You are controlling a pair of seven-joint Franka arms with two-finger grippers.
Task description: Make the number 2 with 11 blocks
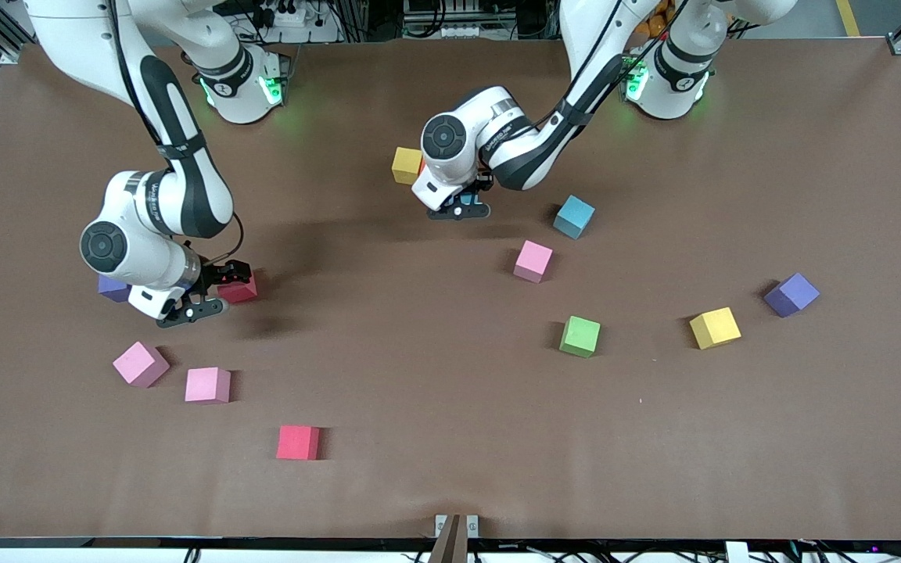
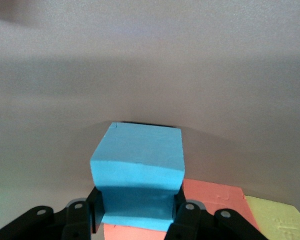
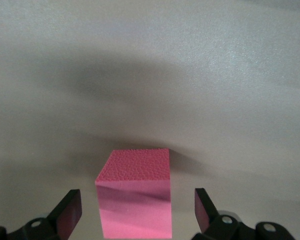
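Observation:
The blocks lie scattered on the brown table. My left gripper (image 1: 460, 207) is shut on a light blue cube (image 2: 137, 165), held low right next to an orange cube (image 2: 215, 200) beside a yellow cube (image 1: 407, 165), which also shows in the left wrist view (image 2: 277, 220). My right gripper (image 1: 216, 293) is low at the table, open, its fingers (image 3: 70, 212) on either side of a red cube (image 1: 239, 290), apart from it; the cube also shows in the right wrist view (image 3: 135, 200). No digit shape shows.
Another light blue cube (image 1: 574, 216), a pink (image 1: 533, 260), a green (image 1: 580, 336), a yellow (image 1: 715, 328) and a purple cube (image 1: 791, 294) lie toward the left arm's end. Two pink cubes (image 1: 140, 363) (image 1: 208, 385), a red (image 1: 298, 442) and a part-hidden purple (image 1: 113, 289) lie toward the right arm's end.

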